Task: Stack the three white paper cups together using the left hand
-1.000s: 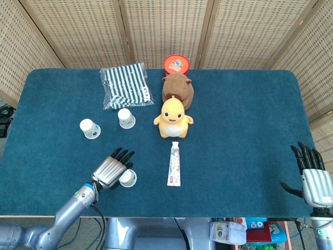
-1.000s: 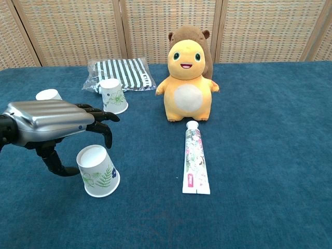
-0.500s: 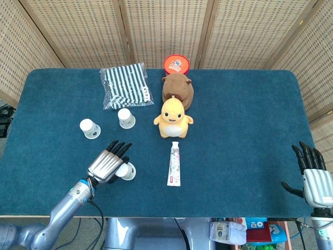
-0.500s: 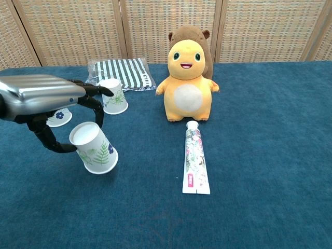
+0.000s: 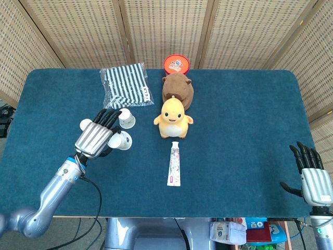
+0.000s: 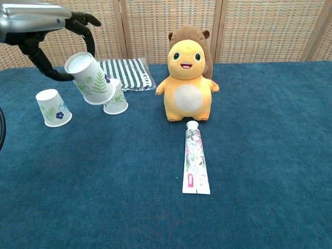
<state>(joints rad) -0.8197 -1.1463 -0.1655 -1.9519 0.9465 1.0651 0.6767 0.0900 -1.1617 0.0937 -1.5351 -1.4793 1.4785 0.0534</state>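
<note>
My left hand (image 5: pixel 95 138) (image 6: pixel 36 21) holds one white paper cup (image 6: pixel 91 79) (image 5: pixel 123 140) in the air, upside down and tilted, its base up toward the hand. Right behind it a second inverted cup (image 6: pixel 118 101) (image 5: pixel 126 118) stands on the blue table, partly hidden in the chest view. The third inverted cup (image 6: pixel 53 107) stands at the left; in the head view only its edge (image 5: pixel 84 124) shows beside my hand. My right hand (image 5: pixel 313 177) hangs off the table's near right corner, fingers spread, holding nothing.
A yellow plush toy (image 6: pixel 188 78) sits mid-table with a toothpaste tube (image 6: pixel 195 160) lying in front of it. A striped bag (image 5: pixel 125 85) and a red lid (image 5: pixel 176 64) lie at the back. The blue table (image 5: pixel 244 130) has open cloth on its right half.
My left hand has lifted the near cup off the table and carried it up and back, to beside the cup in front of the striped bag. The right hand has barely moved.
</note>
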